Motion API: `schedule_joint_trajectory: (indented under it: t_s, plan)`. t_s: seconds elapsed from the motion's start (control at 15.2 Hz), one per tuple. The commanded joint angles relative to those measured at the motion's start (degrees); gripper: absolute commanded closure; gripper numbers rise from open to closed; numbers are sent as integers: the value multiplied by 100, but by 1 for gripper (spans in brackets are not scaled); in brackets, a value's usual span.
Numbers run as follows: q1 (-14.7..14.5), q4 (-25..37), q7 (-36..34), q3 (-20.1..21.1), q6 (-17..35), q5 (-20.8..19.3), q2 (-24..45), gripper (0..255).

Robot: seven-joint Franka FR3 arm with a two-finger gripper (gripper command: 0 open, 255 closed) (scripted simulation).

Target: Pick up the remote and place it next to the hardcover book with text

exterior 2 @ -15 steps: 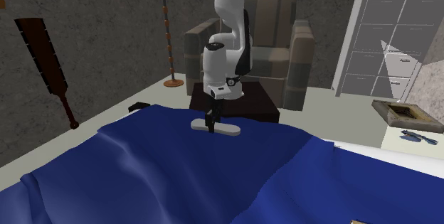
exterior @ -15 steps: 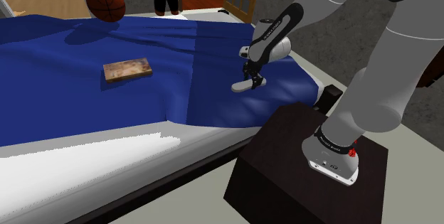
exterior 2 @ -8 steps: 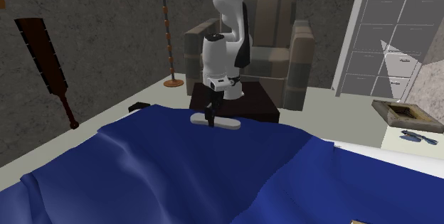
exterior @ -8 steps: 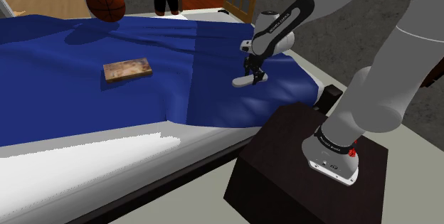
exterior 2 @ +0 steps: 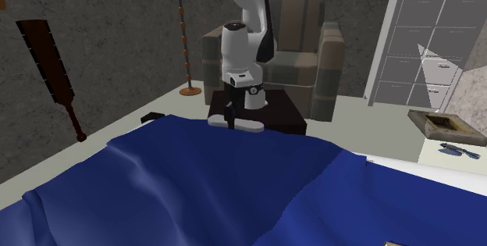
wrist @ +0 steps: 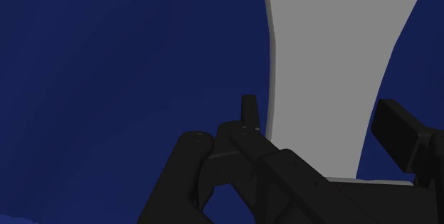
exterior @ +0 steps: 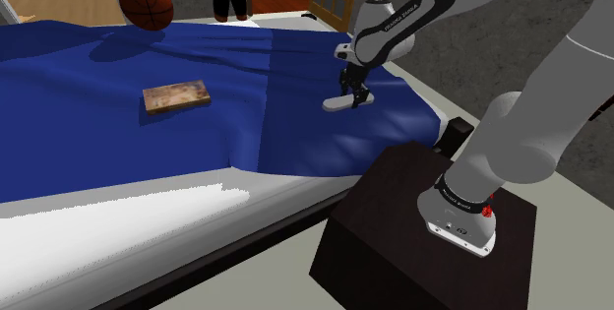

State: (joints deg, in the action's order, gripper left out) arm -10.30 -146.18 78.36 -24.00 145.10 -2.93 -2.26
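A flat, pale grey remote (exterior: 337, 104) hangs a little above the blue bed cover (exterior: 246, 82), near the edge closest to the stand. My black gripper (exterior: 354, 95) is shut on it from above, clasping it near its middle. In the wrist view the remote (wrist: 327, 66) runs away from the hand between the two fingers (wrist: 249, 113). The second exterior view has the remote (exterior 2: 238, 125) level under the gripper (exterior 2: 230, 119). A brown hardcover book (exterior: 177, 95) lies flat on the cover, well off to the shoulder view's left of the gripper.
A basketball (exterior: 146, 3) rests at the far end of the bed. The dark stand (exterior: 394, 219) sits beside the bed's white edge (exterior: 148, 215). Behind the arm stand an armchair (exterior 2: 300, 37), a white dresser (exterior 2: 433, 49) and a tall turned pole (exterior 2: 184, 41).
The gripper has risen with the remote held in it, lifting it off the blue cover. The book has not moved.
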Motion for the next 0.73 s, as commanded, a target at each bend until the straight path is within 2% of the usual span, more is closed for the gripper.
schedule_joint_trajectory:
  t_s: [0.0,0.13,0.66]
  plan:
    - [8,10,-87,8,-177,-112,-178,255]
    - [19,43,-135,18,-327,-179,-303,255]
    - [-576,885,-998,616,-509,234,420,255]
